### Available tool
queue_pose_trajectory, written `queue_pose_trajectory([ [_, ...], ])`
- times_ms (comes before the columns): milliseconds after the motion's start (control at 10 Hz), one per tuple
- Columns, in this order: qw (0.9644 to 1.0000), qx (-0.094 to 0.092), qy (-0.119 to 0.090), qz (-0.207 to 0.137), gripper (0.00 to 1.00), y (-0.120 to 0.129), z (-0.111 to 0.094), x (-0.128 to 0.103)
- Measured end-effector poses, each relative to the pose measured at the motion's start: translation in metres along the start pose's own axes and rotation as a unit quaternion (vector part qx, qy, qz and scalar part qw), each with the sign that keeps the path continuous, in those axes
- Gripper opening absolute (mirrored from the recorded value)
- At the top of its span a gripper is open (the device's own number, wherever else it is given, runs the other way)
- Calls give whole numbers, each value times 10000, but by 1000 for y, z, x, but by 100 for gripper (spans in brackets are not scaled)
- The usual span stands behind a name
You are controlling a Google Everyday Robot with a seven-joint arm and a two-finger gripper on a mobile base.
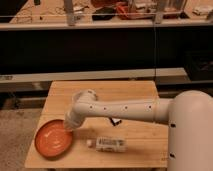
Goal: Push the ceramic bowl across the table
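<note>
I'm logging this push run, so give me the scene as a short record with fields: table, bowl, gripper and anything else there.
table: light-wood table, plank grain
bowl: orange-red ceramic bowl, upright, near the table's front-left edge
gripper: gripper, shut, at the bowl's right rim; contact unclear
other items: white bottle lying on its side right of the bowl; small dark object beneath the arm

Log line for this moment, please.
gripper: shut, at ceramic bowl rim | bowl: upright, near table corner | also: white bottle lying beside bowl, apart
</note>
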Motion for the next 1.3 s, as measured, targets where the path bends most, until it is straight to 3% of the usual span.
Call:
queue_pose_trajectory([
  [1300,9987,3,-41,505,0,2,0,1],
])
